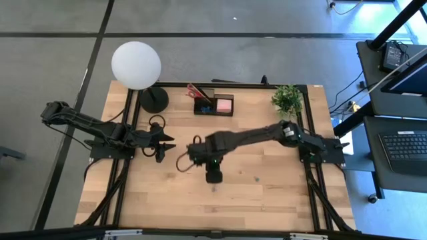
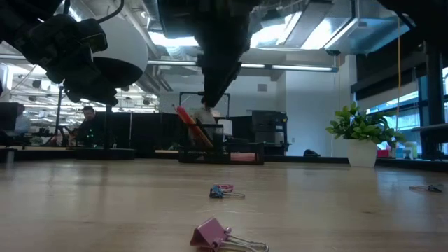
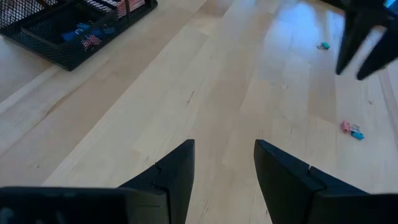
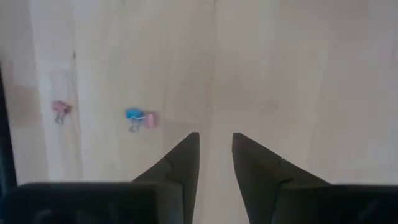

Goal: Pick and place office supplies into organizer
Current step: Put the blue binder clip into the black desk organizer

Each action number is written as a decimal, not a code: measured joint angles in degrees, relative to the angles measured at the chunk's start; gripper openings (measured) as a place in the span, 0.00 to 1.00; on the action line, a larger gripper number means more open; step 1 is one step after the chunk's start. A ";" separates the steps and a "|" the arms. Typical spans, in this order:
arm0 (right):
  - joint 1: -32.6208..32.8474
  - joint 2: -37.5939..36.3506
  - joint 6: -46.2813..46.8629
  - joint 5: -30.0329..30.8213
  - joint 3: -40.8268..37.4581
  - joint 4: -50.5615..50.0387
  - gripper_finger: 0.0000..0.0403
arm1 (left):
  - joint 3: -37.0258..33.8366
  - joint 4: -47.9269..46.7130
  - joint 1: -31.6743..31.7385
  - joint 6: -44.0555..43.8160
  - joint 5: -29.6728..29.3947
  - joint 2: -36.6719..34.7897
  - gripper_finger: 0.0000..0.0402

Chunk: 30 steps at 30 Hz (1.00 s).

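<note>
The black mesh organizer (image 1: 213, 105) stands at the table's far middle, with red-handled scissors (image 1: 196, 91) upright in it and a pink pad (image 1: 224, 104) in its right part. A blue-and-pink clip (image 4: 140, 118) and a pink clip (image 4: 60, 110) lie loose on the wood; in the low view they show as the nearer pink clip (image 2: 224, 236) and the farther blue-and-pink clip (image 2: 224, 191). My right gripper (image 4: 216, 149) hangs over the table's middle, pointing steeply down with a narrow gap and nothing between its fingers. My left gripper (image 3: 224, 165) waits open at the left.
A lamp with a white globe (image 1: 135, 65) and a round black base (image 1: 153, 99) stands at the far left. A small potted plant (image 1: 288, 99) stands at the far right. Another clip (image 2: 430, 187) lies toward the right. Bare wood spreads across the near half of the table.
</note>
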 joint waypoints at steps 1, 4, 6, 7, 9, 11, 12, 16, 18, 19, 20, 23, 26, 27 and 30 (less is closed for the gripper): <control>0.73 0.00 0.54 0.34 0.00 0.05 0.25 | 0.00 0.00 0.00 0.00 0.00 0.00 0.40; 2.67 0.00 1.94 2.50 0.00 1.19 0.26 | 0.00 0.00 0.00 0.00 0.00 0.00 0.40; 3.88 0.00 3.01 3.47 0.00 2.20 0.29 | 0.00 0.00 0.00 0.00 0.00 0.00 0.40; 4.42 0.00 4.07 3.61 -0.05 3.04 0.30 | 0.00 0.00 0.00 0.00 0.00 0.00 0.40; 5.36 0.00 6.07 3.60 -1.21 5.75 0.35 | 0.00 0.00 0.00 0.00 0.01 0.00 0.40; 6.07 0.02 8.86 3.58 -2.28 6.35 0.40 | 0.00 0.00 0.00 0.00 0.14 0.00 0.40; 6.40 0.02 9.99 3.59 -2.96 6.86 0.42 | 0.00 0.00 0.00 0.00 0.22 0.00 0.40; 8.48 0.04 11.62 3.98 -5.70 7.54 0.48 | 0.00 0.00 0.00 0.00 0.77 0.00 0.40; 10.14 0.04 12.15 3.75 -7.22 8.41 0.50 | -0.02 0.00 0.00 0.00 1.39 0.00 0.40; 10.96 0.04 12.84 3.60 -8.01 8.63 0.50 | -0.02 0.00 0.00 -0.01 1.87 0.00 0.40; 11.68 0.04 13.11 3.55 -8.76 8.30 0.50 | -0.02 0.00 0.00 -0.02 2.18 0.00 0.40; 13.18 0.04 13.23 4.01 -10.69 10.34 0.51 | -0.02 0.00 0.00 0.00 2.54 0.00 0.40; 13.52 0.04 14.47 5.76 -12.07 12.67 0.51 | -0.02 0.00 0.00 0.00 2.54 0.00 0.40; 13.52 0.04 14.54 6.21 -12.52 13.47 0.51 | -0.02 0.00 0.00 0.00 2.54 0.00 0.40; 13.44 0.04 14.34 6.90 -13.98 14.93 0.51 | -0.02 0.00 0.00 -0.02 2.56 0.00 0.40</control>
